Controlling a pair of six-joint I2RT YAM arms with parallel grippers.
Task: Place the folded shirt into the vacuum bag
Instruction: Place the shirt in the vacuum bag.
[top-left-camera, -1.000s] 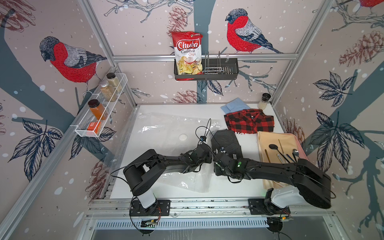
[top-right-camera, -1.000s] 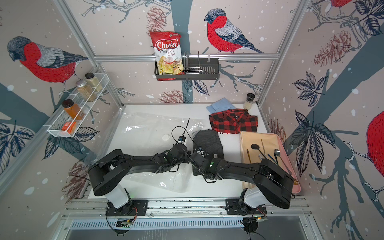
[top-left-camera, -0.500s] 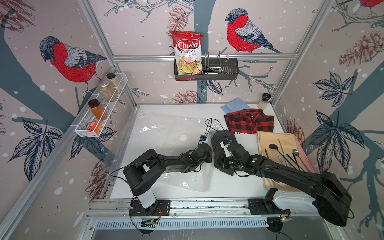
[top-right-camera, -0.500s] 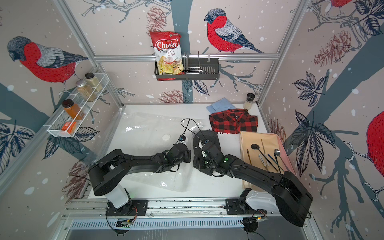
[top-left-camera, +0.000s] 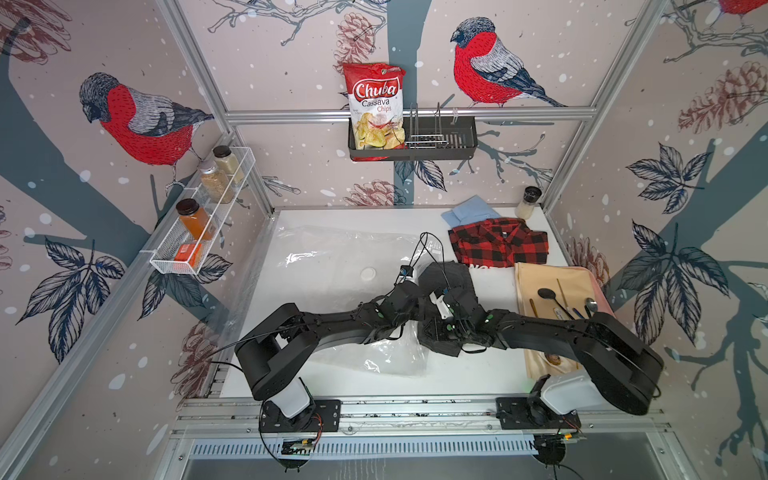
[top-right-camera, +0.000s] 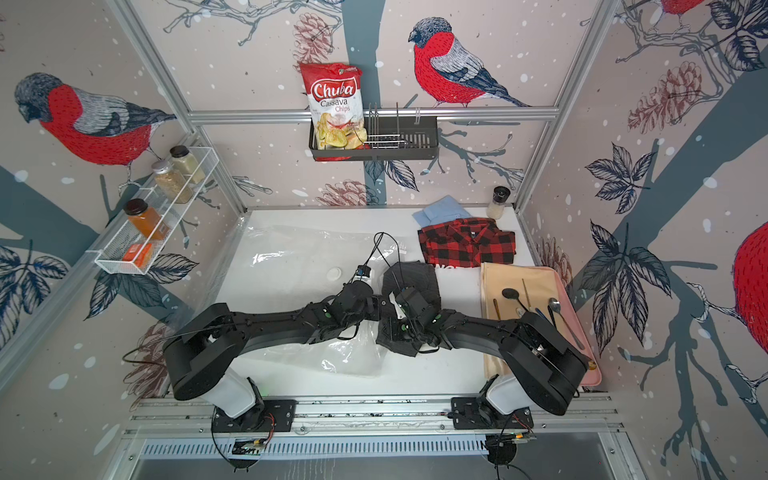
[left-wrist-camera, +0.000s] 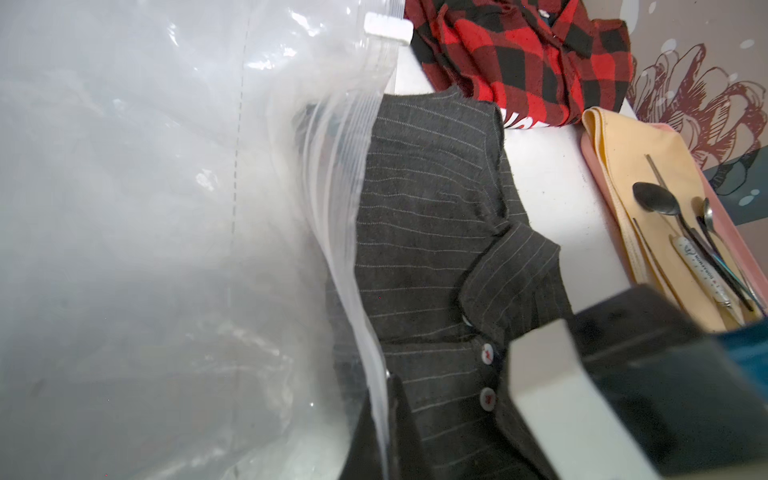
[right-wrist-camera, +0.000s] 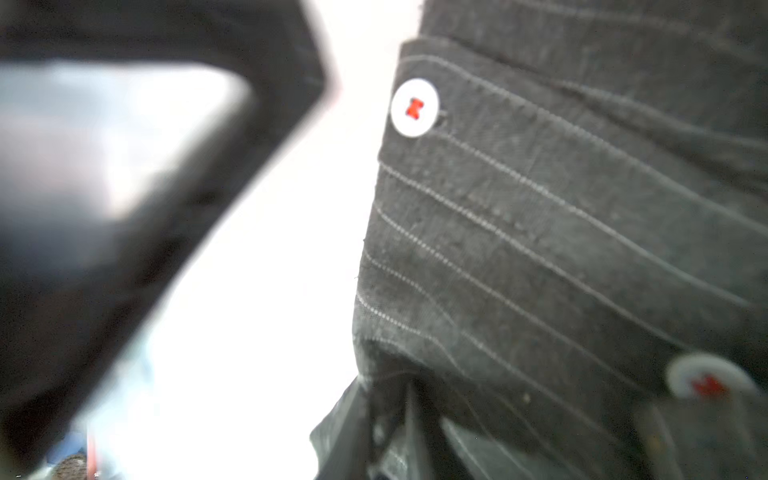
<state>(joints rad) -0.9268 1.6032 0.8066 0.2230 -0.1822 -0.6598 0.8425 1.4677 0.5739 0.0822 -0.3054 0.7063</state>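
Now the right hand (top-left-camera: 440, 305) has stayed over the shirt (top-left-camera: 446, 275).

Noted heavy blur on near finger (right-wrist-camera: 124, 174), cropped at frame edge, right wrist view. Cannot read jaw gap of right gripper (top-left-camera: 441, 308) in both top views; masked by wrist, cables. Found folded shirt (left-wrist-camera: 436, 249) edge veiled behind vacuum bag (left-wrist-camera: 332, 187), left wrist view.
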